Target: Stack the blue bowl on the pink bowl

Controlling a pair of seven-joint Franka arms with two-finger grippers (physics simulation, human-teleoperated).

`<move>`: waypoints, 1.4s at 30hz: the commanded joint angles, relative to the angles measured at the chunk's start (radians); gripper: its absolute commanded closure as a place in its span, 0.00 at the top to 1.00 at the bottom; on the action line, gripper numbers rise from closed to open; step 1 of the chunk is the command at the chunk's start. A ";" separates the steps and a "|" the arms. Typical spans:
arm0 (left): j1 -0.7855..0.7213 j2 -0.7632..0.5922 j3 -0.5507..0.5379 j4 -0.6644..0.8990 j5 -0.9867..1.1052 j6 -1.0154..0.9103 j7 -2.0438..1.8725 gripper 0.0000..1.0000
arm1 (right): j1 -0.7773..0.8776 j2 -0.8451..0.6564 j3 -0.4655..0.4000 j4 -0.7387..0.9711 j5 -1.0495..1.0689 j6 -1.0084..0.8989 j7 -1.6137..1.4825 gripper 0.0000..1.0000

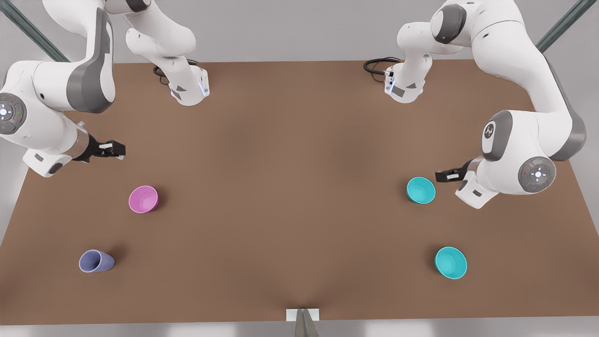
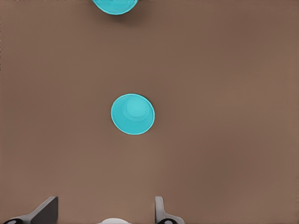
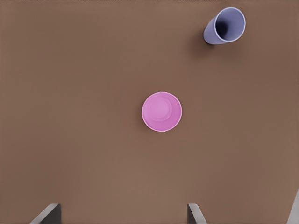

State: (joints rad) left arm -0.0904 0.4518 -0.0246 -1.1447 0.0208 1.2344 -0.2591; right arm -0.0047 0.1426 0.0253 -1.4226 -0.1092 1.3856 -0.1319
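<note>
The blue bowl [image 1: 420,190] [image 2: 132,114] stands upright on the table at the front view's right. My left gripper [image 1: 442,176] [image 2: 106,201] hovers open just beside and above it, with nothing between its fingers. The pink bowl [image 1: 143,199] [image 3: 161,111] stands upright at the front view's left. My right gripper [image 1: 117,150] [image 3: 124,207] hangs open above the table, behind the pink bowl and apart from it. Both bowls are empty and far apart from each other.
A second, slightly wider teal bowl [image 1: 450,262] [image 2: 114,5] sits nearer the front edge on the front view's right. A lavender cup [image 1: 96,261] [image 3: 225,25] stands upright at the front left. The brown table [image 1: 290,187] is bare between the bowls.
</note>
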 commanded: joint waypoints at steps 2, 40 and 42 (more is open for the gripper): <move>-0.009 -0.088 0.023 0.019 0.005 0.102 -0.152 1.00 | 0.000 0.009 -0.001 0.005 -0.013 0.035 -0.035 1.00; -0.018 -0.073 0.064 -0.013 -0.030 0.059 0.133 1.00 | -0.333 0.538 0.005 -0.295 0.246 0.673 0.003 0.63; -0.018 -0.070 0.064 -0.013 -0.025 0.066 0.130 1.00 | -0.333 0.537 0.005 -0.285 0.246 0.661 0.002 0.41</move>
State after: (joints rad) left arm -0.1082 0.3833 0.0400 -1.1586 -0.0061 1.3066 -0.1361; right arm -0.3377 0.6806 0.0304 -1.7112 0.1439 2.0387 -0.1319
